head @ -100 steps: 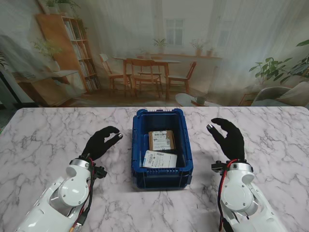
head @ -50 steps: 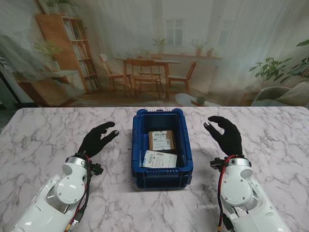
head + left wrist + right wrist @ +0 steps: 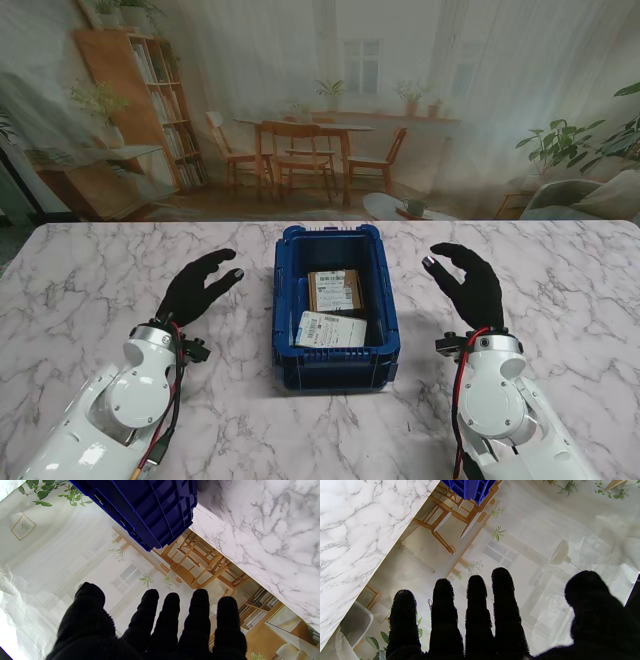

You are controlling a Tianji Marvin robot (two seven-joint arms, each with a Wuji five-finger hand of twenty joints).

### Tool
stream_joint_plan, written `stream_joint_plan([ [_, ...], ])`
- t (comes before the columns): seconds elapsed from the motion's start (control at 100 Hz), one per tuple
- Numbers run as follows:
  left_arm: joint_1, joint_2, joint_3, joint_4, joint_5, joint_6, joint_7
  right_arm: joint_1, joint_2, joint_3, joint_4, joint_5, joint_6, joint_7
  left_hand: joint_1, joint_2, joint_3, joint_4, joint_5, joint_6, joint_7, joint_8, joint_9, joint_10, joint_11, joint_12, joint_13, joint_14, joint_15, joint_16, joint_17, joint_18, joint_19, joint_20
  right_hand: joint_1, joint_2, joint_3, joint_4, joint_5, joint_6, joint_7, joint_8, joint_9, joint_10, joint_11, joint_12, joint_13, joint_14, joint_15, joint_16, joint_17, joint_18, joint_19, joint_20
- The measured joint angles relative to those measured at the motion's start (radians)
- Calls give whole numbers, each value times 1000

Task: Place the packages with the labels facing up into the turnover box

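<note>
A blue turnover box (image 3: 283,300) stands in the middle of the marble table. Inside it lie a brown package (image 3: 333,290) with a label on top, farther from me, and a white package (image 3: 330,329) with its printed label up, nearer to me. My left hand (image 3: 196,284) hovers over the table left of the box, open, black-gloved, holding nothing. My right hand (image 3: 469,283) hovers right of the box, open and empty too. The box's outer wall (image 3: 155,510) shows in the left wrist view, and a corner of the box (image 3: 470,488) shows in the right wrist view.
The marble table (image 3: 80,290) spreads out on both sides of the box. A printed backdrop of a dining room (image 3: 320,110) rises at the table's far edge. My two white forearms (image 3: 120,410) come in at the near corners.
My left hand has risen a little. My right hand has barely shifted. The packages have stayed where they lie.
</note>
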Motion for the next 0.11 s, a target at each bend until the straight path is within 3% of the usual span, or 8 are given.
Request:
stream_joint_plan([
  [0.11, 1, 0, -3, 0, -8, -1, 0, -2, 0, -1, -3, 0, 2, -2, 0, 0, 0, 0, 0, 0, 0, 0, 0, 0, 0, 0, 0, 0, 0, 0, -1, 0, 0, 0, 0, 0, 0, 0, 0, 0, 0, 0, 0, 0, 0, 0, 0, 0, 0, 0, 0, 0, 0, 0],
])
